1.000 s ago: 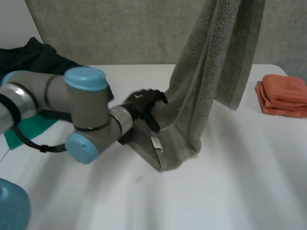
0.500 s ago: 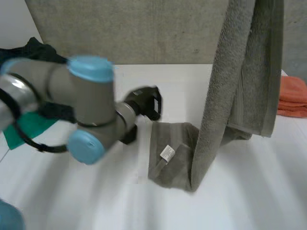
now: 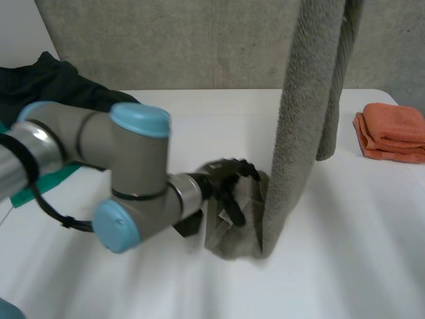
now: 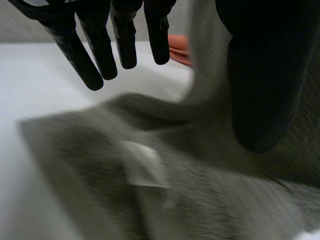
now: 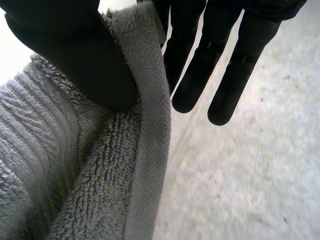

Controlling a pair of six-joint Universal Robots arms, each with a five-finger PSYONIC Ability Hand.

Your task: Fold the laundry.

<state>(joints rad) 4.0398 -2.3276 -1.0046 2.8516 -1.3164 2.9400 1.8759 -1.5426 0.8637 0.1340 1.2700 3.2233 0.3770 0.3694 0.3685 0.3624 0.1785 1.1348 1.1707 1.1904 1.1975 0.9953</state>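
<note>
The right hand (image 5: 75, 55) pinches the long grey terry towel (image 3: 302, 119) between thumb and fingers so it hangs, lower end crumpled on the white table (image 3: 345, 252) under the spread, empty left hand (image 3: 229, 181), evidently poised to grip it.

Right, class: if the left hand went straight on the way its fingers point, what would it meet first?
Most likely the grey towel: the open left hand points at the hanging fold just past its fingertips, above the end lying on the table. Depth is uncertain.
</note>
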